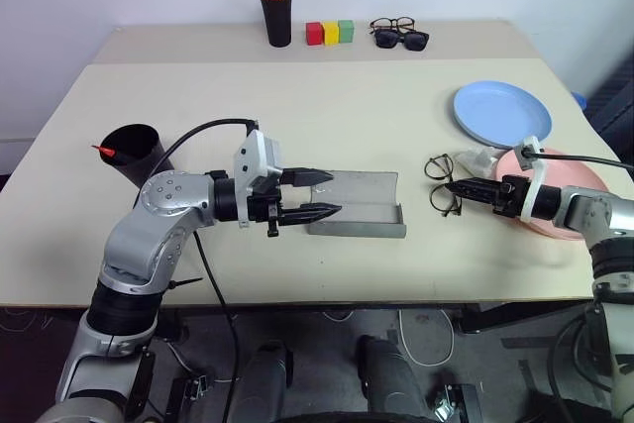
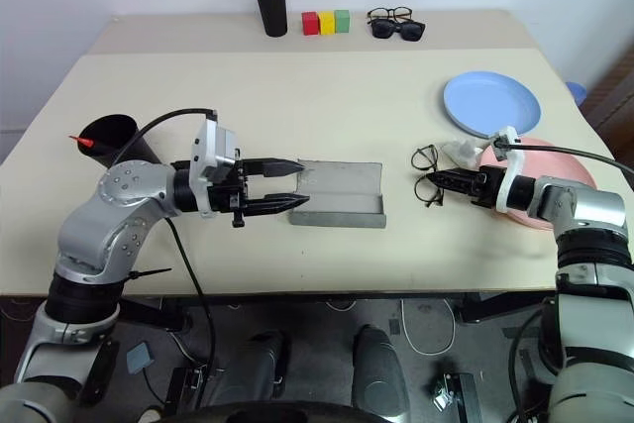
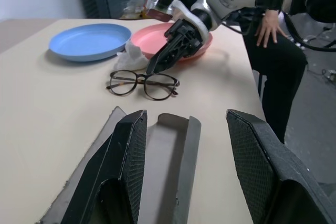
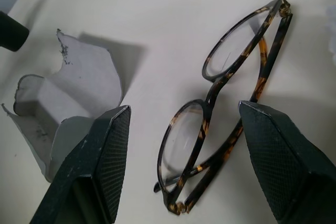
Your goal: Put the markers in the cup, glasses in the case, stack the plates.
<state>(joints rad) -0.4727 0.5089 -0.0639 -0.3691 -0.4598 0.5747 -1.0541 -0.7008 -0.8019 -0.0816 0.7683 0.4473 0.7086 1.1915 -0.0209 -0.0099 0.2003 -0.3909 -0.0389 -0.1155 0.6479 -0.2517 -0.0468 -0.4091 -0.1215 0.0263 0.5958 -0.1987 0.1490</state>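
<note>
The grey case (image 1: 371, 207) lies open mid-table. My left gripper (image 1: 335, 193) is open and points right, its fingers well above the case's left end. The glasses (image 1: 441, 183), with clear lenses, lie folded to the right of the case. My right gripper (image 4: 185, 107) is open and points left at them, and they lie just ahead between its fingers (image 4: 273, 150). The blue plate (image 1: 502, 113) and the pink plate (image 1: 570, 207) sit side by side at the right. A red marker tip (image 1: 102, 150) sticks out of the black cup (image 1: 137, 153) at the left.
A white crumpled cloth (image 1: 474, 158) lies between the glasses and the plates. At the back stand a pen cup with red-orange pens (image 1: 277, 9), three coloured blocks (image 1: 329, 32), and sunglasses with another pair of spectacles (image 1: 399, 35). A person (image 3: 273, 24) is beyond the table's right end.
</note>
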